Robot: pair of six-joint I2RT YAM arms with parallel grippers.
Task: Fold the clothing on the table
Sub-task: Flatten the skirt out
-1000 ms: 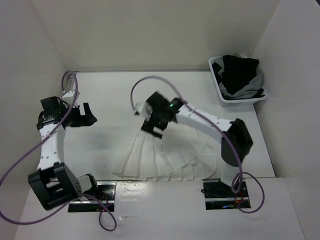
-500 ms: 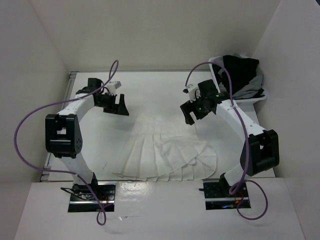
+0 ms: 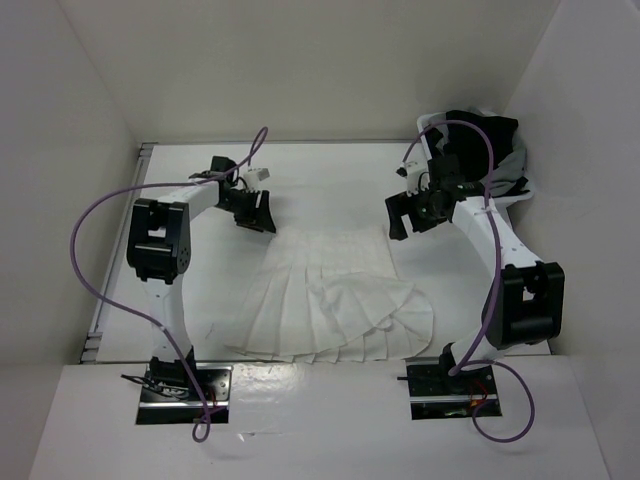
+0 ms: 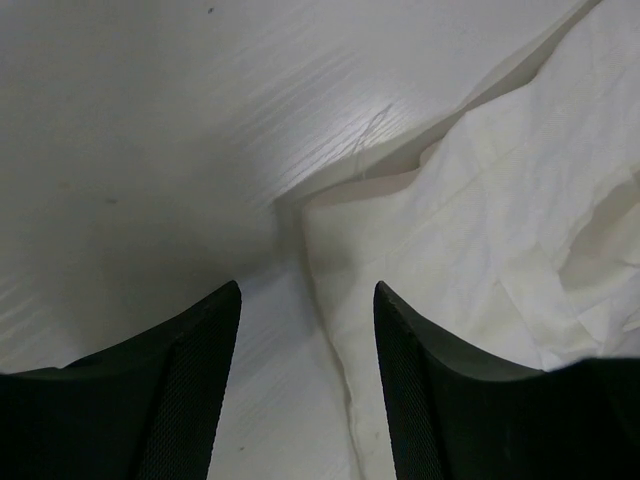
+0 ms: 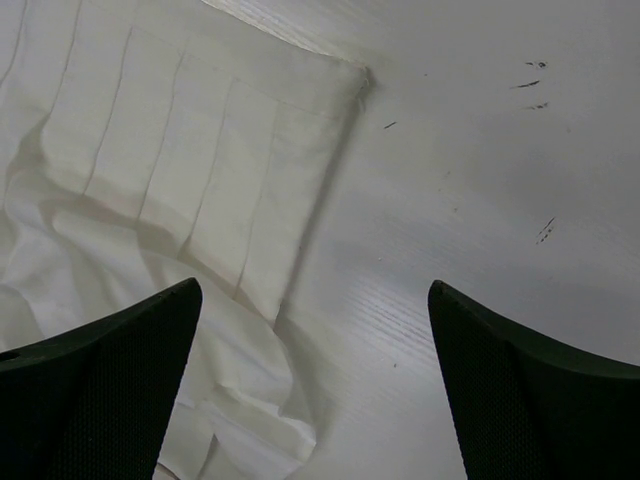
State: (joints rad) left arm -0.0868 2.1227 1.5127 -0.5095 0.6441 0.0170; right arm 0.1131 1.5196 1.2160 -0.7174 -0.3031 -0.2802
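Observation:
The clothing, a white pleated skirt (image 3: 330, 295), lies fanned out mid-table, its narrow end to the far side and a rumpled layer on its right half. My left gripper (image 3: 257, 218) hangs over the skirt's far left corner. In the left wrist view its jaws (image 4: 306, 292) stand apart, with the skirt's edge (image 4: 470, 230) running between them and nothing gripped. My right gripper (image 3: 402, 222) is at the far right corner, wide open. The right wrist view shows the pleated corner (image 5: 210, 190) ahead between its fingers and bare table (image 5: 450, 180) to the right.
A white basket (image 3: 520, 192) holding black and grey garments (image 3: 480, 150) stands at the far right corner, just behind the right arm. White walls close in the table (image 3: 330, 180) on three sides. Purple cables loop off both arms.
The left arm swung from the left side to the skirt's far left corner, its jaws narrowing. The right arm drew back from the skirt's middle to its far right corner.

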